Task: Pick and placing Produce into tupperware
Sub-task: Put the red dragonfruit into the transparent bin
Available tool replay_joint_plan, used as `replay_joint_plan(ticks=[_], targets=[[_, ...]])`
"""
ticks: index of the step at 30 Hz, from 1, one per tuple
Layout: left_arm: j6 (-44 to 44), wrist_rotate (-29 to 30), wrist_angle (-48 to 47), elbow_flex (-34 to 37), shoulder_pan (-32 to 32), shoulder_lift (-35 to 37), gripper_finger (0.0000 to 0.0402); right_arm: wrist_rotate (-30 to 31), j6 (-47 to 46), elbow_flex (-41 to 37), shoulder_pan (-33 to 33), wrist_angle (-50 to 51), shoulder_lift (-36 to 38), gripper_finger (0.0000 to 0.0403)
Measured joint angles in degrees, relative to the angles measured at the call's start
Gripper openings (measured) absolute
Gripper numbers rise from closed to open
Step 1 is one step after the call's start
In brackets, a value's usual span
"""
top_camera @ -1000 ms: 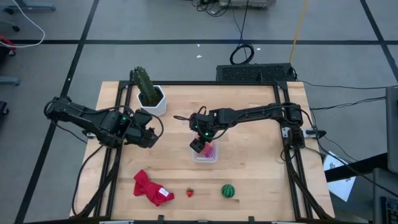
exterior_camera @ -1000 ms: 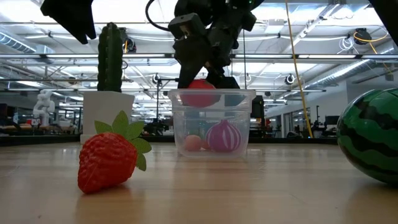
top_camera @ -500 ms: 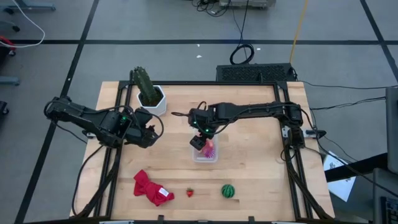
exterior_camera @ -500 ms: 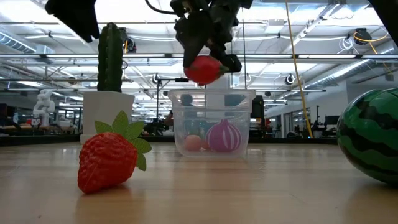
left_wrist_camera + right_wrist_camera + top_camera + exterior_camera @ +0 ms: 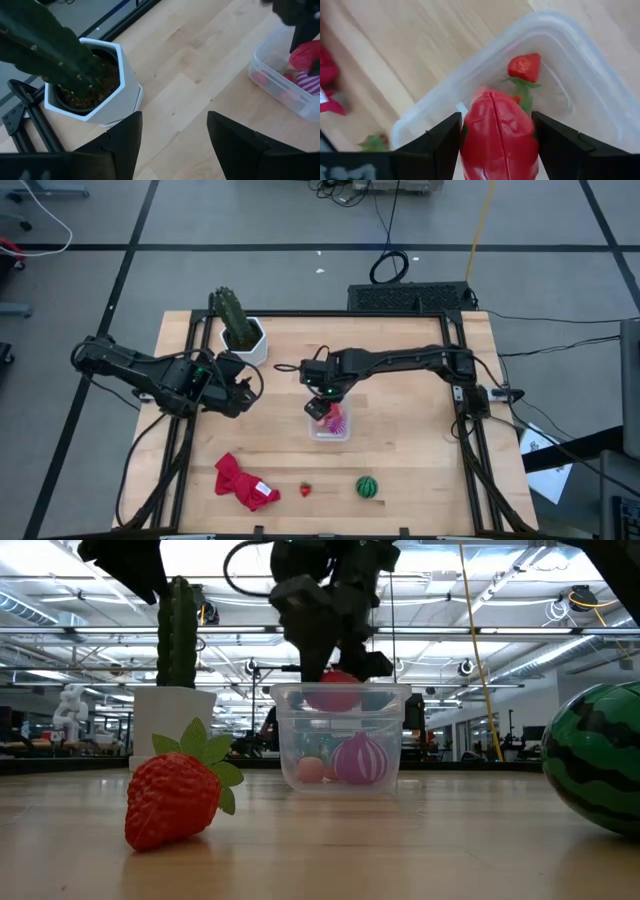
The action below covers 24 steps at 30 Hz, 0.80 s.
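Left pincer (image 5: 240, 392) hovered agape and empty near cactus pot (image 5: 244, 340). Right pincer (image 5: 318, 406) gripped a red produce piece (image 5: 499, 135) right over the tupperware (image 5: 330, 423) rim. Risked, if released off-centre, clipping that rim and rolling across the wooden table (image 5: 400, 450). Beyond: strawberry (image 5: 175, 795), watermelon ball (image 5: 600, 755), lit hall.

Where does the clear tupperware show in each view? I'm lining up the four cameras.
High view: the tupperware sits mid-table, under the right gripper.
Low view: centre, its wall clear, behind the strawberry.
Left wrist view: at the right edge.
Right wrist view: its rim surrounds the red piece that the gripper holds.
Shared landmark: that red piece.
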State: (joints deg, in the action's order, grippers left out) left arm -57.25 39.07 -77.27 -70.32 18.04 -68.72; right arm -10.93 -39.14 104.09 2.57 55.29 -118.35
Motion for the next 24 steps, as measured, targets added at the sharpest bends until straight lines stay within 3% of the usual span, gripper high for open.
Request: replay_joint_plan(ticks=[24], targets=[[-0.4,-0.3,1.0,0.0,0.0,0.0,0.023,0.2,2.4,0.0,0.4,-3.1,-0.8,0.022]])
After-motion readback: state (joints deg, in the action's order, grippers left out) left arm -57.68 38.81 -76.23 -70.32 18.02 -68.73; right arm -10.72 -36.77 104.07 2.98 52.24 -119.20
